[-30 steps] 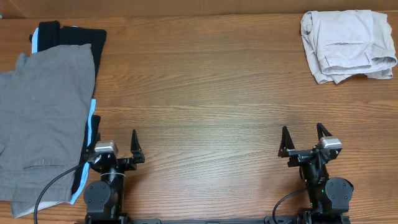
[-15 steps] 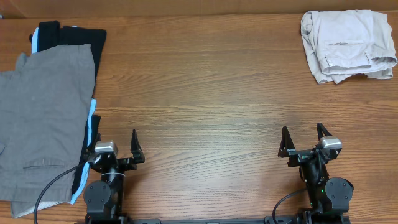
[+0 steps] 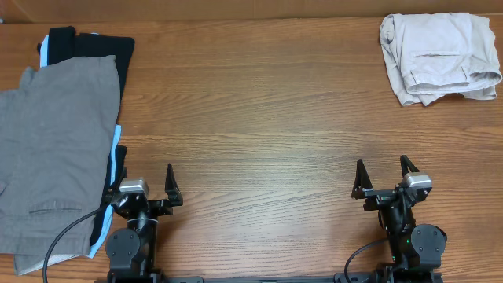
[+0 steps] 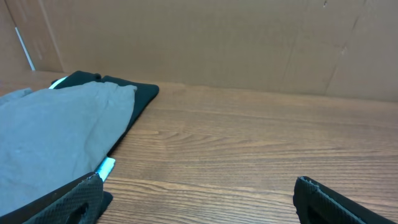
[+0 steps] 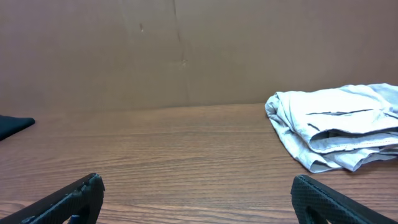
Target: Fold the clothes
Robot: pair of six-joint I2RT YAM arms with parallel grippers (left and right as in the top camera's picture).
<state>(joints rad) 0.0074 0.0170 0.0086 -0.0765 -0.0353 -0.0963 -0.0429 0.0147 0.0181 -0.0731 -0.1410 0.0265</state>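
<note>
Counter (image 3: 259, 118) holds grey shorts (image 3: 55, 149) at nine o'clock, beige shorts (image 3: 436, 55) at two, with left tool (image 3: 147, 179) and right tool (image 3: 381, 169) both spread apart.

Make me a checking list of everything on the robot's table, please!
Surface: wooden table, bare wood in the middle.
Job's things: grey shorts spread flat at the left edge, lying over a black garment with light-blue trim; beige shorts in a rumpled pile at the far right corner.
Clutter: nothing seen.
Grippers: left gripper and right gripper are both open, holding nothing, at the near edge.
Cables: a black cable loops over the grey shorts by the left arm's base; a second cable curves by the right arm's base.
Surroundings: brown cardboard wall behind the table.
</note>
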